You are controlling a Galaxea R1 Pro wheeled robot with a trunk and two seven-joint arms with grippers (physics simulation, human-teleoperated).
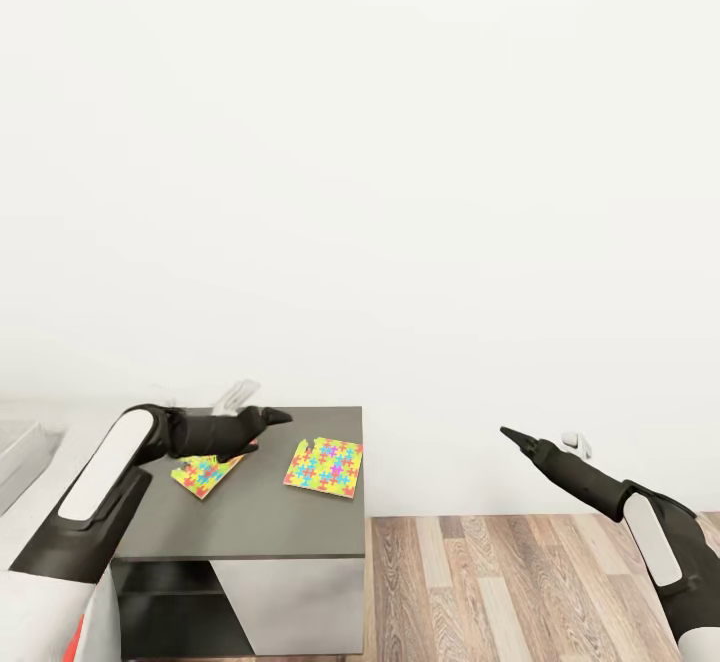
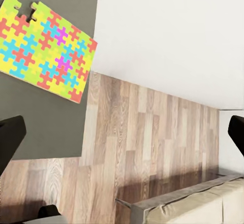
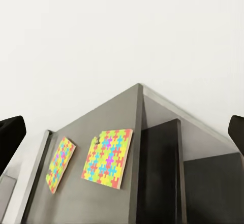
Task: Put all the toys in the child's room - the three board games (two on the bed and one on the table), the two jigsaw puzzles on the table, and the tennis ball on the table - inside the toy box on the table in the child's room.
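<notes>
**Reaching over a desk with two jigsaw puzzles**

Reaching forward from the lower left of the head view, the left arm stretches over a dark grey desk [image 1: 300,527] that stands against a plain white wall [image 1: 400,142]. The left pincer [image 1: 268,416] hangs above the desk's far left part, partly covering one of two colourful jigsaw puzzles. In the left wrist view its two dark fingertips [image 2: 11,142] sit far apart at the picture's edges, so it is released and grasping nothing.

The first jigsaw puzzle [image 1: 203,473] lies flat on the desk top under the left arm, near the desk's left edge. The second jigsaw puzzle [image 1: 324,465] lies flat just beside it, close to the desk's right edge, and well apart from the pincer. It has a few notches missing along one border, seen clearly in the left wrist view [image 2: 48,46].

The right arm rises from the lower right of the head view, off to the side of the desk and above a wooden plank floor [image 1: 520,582]. The right pincer [image 1: 515,435] points toward the desk, well apart from it. In the right wrist view its fingertips [image 3: 10,137] also sit wide apart, released and empty, with both puzzles on the desk between them.

A beige cushioned seat [image 2: 193,203] shows on the floor in the left wrist view.
</notes>
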